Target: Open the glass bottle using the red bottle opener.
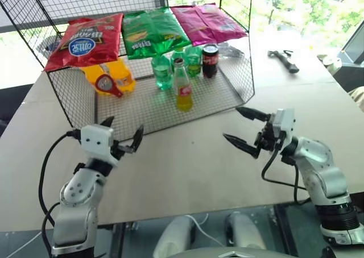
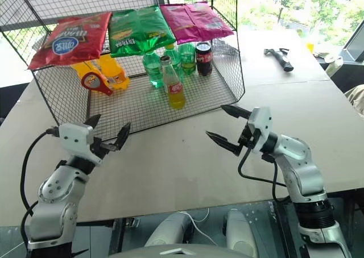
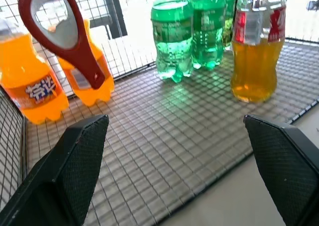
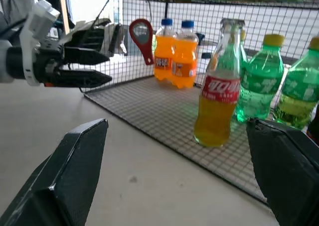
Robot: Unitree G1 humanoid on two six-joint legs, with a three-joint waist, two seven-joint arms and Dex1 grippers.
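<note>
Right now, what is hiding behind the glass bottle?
Behind the glass bottle stand green bottles and a dark cola can. The glass bottle covers part of the middle green one, so its lower half cannot be seen.

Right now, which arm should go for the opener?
Left, probably. The red opener hangs by the orange bottles on that side, and the open left gripper faces it; the right gripper faces the glass bottle.

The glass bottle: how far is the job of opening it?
Nothing looks done yet. The glass bottle stands capped on the wire shelf. The opener hangs against the orange bottles, untouched. The left gripper and right gripper hover open and empty before the shelf. Left: take opener, hold bottle, pry the cap.
</note>
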